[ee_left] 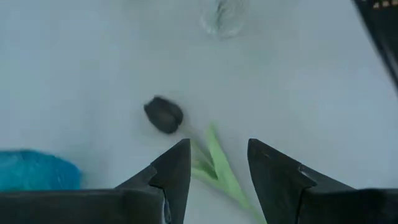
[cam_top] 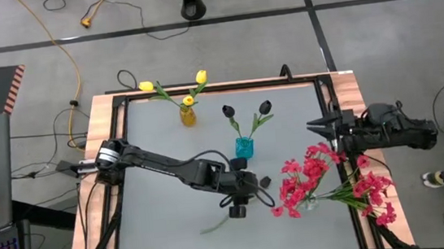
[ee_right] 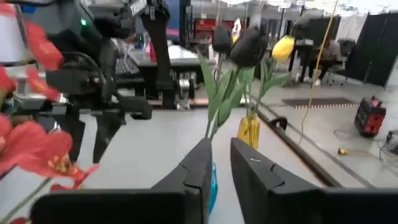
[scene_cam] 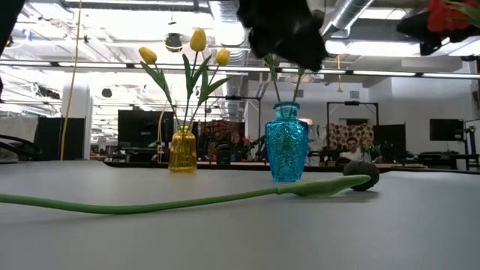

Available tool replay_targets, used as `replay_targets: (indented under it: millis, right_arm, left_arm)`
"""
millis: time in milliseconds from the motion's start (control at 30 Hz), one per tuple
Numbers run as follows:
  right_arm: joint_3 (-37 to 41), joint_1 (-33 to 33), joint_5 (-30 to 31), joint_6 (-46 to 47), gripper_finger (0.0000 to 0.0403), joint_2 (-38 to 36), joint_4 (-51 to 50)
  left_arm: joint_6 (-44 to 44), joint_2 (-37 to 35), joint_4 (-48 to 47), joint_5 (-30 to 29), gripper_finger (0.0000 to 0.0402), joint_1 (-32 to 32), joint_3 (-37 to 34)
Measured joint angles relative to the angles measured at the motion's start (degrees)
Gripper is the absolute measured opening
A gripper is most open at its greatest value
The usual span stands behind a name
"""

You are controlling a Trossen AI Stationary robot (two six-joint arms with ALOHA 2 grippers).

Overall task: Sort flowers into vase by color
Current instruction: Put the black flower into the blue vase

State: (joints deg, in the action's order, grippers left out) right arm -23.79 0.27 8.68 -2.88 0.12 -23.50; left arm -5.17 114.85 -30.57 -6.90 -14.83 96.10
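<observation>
A black tulip (cam_top: 264, 183) lies flat on the grey table, its bud (ee_left: 163, 115) pointing toward the red sprays and its long green stem (scene_cam: 150, 202) running toward the near edge. My left gripper (cam_top: 249, 191) hovers open above it. In the left wrist view, its fingers (ee_left: 217, 146) stand on either side of the leaves (ee_left: 214, 165) without touching them. The blue vase (cam_top: 245, 148) holds two black tulips. The yellow vase (cam_top: 188, 115) holds three yellow tulips. Red sprays (cam_top: 309, 177) stand in a clear vase (ee_left: 221, 18). My right gripper (cam_top: 314, 128) waits near the table's right edge, slightly open.
More red sprays (cam_top: 376, 195) spread toward the table's near right corner. The blue vase (scene_cam: 286, 142) stands just behind the lying tulip's bud (scene_cam: 364, 178). Bare grey table (cam_top: 157, 212) lies to the left of the stem. A person's shoes (cam_top: 436, 179) show beyond the right edge.
</observation>
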Motion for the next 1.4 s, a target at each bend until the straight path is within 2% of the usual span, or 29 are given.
replay_targets:
  millis: [200, 367, 500, 633, 833, 1000, 1400]
  right_arm:
    - [2.89, 0.09, -0.25, 1.36, 0.0046, 2.11, 1.92]
    - [6.35, 0.09, -2.14, 1.32, 0.0018, 0.97, 6.28]
    - [8.38, 0.09, -2.85, 1.35, 0.0021, -0.04, 6.61]
    - [10.53, 0.09, -5.34, 1.39, 0.0033, 0.07, 6.8]
    - [13.11, 0.09, -7.28, 1.39, 0.0021, 0.09, 10.06]
    - [14.65, 0.09, -7.27, 1.68, 0.003, 0.09, 10.38]
    - [14.75, 0.09, -7.26, 2.92, 0.0027, 0.13, 10.27]
  left_arm:
    - [-5.88, 0.43, 0.68, -4.66, 0.0142, 0.32, -4.08]
    - [-11.17, 0.83, 2.19, -4.94, 0.0142, 0.59, -7.55]
    - [-15.71, 0.76, 2.86, -5.11, 0.0142, 0.61, -8.53]
    - [-19.6, 0.75, 7.65, -5.11, 0.0142, 0.61, -10.89]
    - [-22.83, 3.06, 9.91, -2.45, 0.0142, 0.74, -11.74]
    - [-23.02, 6.26, 14.08, 2.11, 0.0142, 0.74, -11.72]
    - [-22.12, 7.17, 14.88, 0.11, 0.0142, 0.8, -11.68]
